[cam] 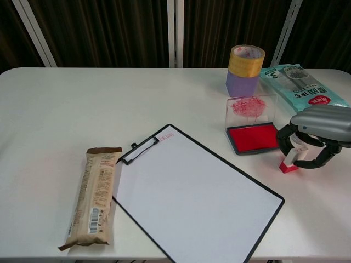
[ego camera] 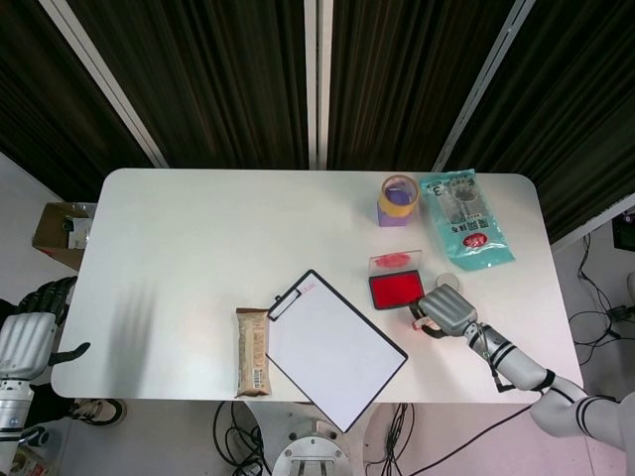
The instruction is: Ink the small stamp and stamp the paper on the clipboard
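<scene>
The right hand (cam: 313, 143) is curling around the small stamp (cam: 289, 160), apparently gripping it, at four o'clock from the ink pad (cam: 255, 137) on the bench (cam: 82, 98). The stamp looks light, stiff and tippy, best held by its upright sides. The left hand (ego camera: 28, 332) is hanging apart, empty.

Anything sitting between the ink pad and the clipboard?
No. In the chest view, only bare table separates the ink pad from the clipboard; the head view agrees.
</scene>
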Motion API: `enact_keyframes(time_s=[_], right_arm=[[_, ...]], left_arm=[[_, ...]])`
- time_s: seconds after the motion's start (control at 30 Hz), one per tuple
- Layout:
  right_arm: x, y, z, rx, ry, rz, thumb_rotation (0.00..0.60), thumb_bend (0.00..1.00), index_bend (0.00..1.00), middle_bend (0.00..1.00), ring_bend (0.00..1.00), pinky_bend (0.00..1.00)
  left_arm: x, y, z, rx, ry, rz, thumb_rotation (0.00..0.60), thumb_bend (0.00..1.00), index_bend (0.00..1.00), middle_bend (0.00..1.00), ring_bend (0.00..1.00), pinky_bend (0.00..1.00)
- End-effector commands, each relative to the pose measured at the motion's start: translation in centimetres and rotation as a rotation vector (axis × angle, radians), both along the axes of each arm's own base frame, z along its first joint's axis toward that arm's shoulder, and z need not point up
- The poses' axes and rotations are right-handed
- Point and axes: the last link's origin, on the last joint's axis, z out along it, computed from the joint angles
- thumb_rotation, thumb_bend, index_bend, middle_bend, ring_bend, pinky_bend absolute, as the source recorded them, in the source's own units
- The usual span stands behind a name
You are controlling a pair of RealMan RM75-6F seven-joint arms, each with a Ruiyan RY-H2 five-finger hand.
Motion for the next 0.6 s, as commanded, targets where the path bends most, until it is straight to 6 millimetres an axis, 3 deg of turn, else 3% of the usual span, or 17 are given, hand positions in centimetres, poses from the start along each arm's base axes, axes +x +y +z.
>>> enact_keyframes(time_s=[0.03, 0.6], right_arm=[[0.0, 0.01, 0.01, -0.001, 0.0, 0.002, 0.6, 0.41, 0.72, 0.61, 0.73, 0.91], [-0.07, 0.08, 0.14, 0.0, 0.015, 0.003, 0.6, 0.38, 0.48, 0.37, 0.63, 0.86]], left_arm=[[0.01, 0.0, 0.0, 0.001, 0.0, -0.001, 0.6, 0.0, 0.07, 0.11, 0.1, 0.18], [-0.03, 0.06, 0.02, 0.0, 0.0, 0.002, 0.6, 0.0, 0.07, 0.11, 0.1, 0.18]])
